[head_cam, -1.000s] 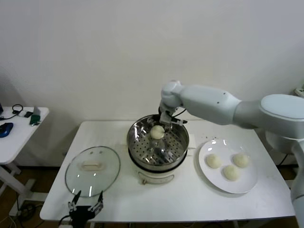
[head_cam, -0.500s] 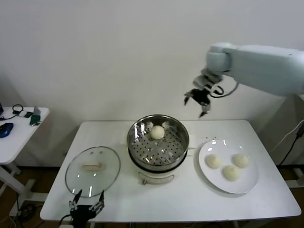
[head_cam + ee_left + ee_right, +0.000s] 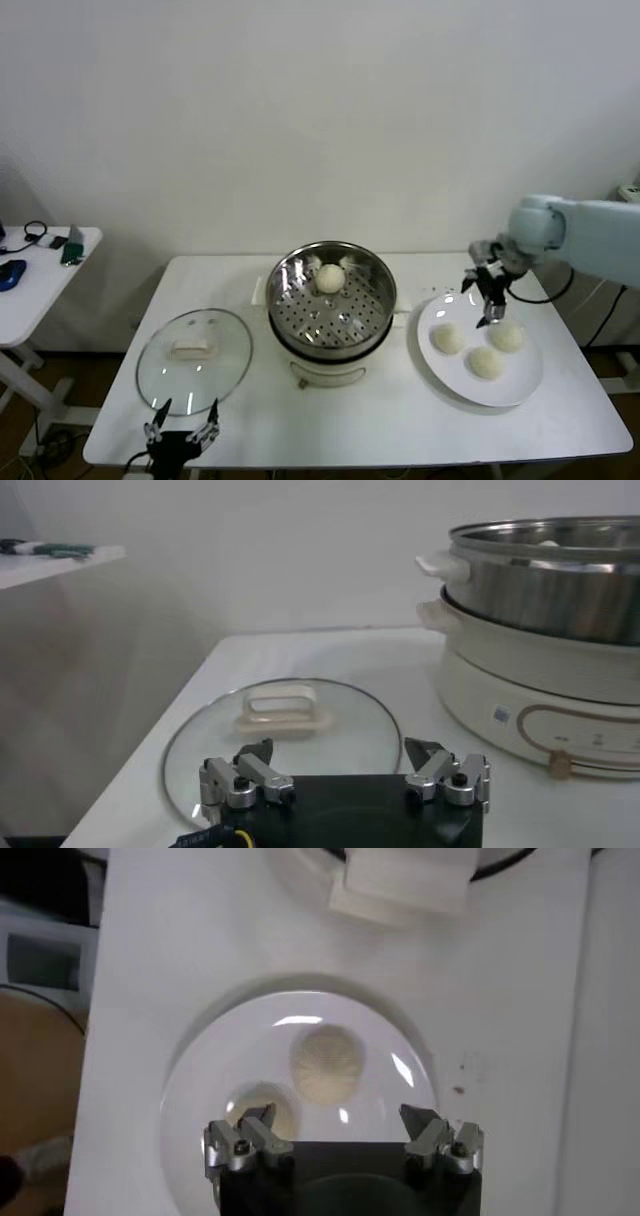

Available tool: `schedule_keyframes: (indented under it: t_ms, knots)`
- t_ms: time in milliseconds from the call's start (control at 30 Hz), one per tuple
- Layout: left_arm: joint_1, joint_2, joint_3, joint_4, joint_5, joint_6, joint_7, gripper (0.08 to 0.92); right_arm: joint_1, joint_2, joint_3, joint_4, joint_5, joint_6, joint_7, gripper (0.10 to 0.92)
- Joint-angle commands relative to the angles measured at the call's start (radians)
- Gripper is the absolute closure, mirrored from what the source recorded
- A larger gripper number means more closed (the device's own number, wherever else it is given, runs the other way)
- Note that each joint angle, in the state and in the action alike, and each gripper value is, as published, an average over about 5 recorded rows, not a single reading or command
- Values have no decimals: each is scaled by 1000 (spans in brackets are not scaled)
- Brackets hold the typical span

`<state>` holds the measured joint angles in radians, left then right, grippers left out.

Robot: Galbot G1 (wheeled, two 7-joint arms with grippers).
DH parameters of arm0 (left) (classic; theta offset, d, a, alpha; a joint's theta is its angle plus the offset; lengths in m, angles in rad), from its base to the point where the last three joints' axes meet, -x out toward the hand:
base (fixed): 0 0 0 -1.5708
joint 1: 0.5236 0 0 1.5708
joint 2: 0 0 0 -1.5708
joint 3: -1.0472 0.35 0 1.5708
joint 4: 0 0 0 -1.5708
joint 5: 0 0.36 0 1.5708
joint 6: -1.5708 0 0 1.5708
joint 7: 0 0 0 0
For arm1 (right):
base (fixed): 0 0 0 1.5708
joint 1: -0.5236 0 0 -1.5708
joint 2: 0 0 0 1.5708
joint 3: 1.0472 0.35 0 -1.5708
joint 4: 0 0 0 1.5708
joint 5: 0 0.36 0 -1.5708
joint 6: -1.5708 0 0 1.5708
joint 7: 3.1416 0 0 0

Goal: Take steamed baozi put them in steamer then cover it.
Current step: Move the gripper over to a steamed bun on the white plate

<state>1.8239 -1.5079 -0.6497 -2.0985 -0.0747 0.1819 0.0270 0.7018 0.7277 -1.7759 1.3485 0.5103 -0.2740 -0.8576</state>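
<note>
Here the right gripper (image 3: 484,296) hangs above the far edge of the white plate (image 3: 523,388), jaws spread wide and holding nothing. Directly beneath it, in the right wrist view, one baozi (image 3: 327,1062) sits between the fingers' line of reach, with a second (image 3: 257,1110) partly hidden behind one fingertip. From the head camera three baozi lie on the plate: one (image 3: 449,339) just below the gripper toward the steamer side, one (image 3: 507,336) just below on the outer side, one (image 3: 487,362) nearer the table's front edge. A fourth baozi (image 3: 331,278) rests on the perforated floor of the steamer (image 3: 300,315), toward its rear wall, well apart from the right gripper and on its inner side. The steamer stands uncovered on its cream pot base. The left gripper (image 3: 181,436) is parked low at the front edge of the table (image 3: 400,425), jaws wide and empty. Just ahead of it the cover (image 3: 290,726) lies flat on the table, handle up, beside the steamer and not touching it.
</note>
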Motion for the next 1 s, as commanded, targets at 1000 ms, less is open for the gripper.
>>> schedule_keyframes:
  t_ms: [1000]
  knots:
    - [19,-6,-2,-18,4,0,-6,177,-271,40,259,-130,-16,-89,29,415]
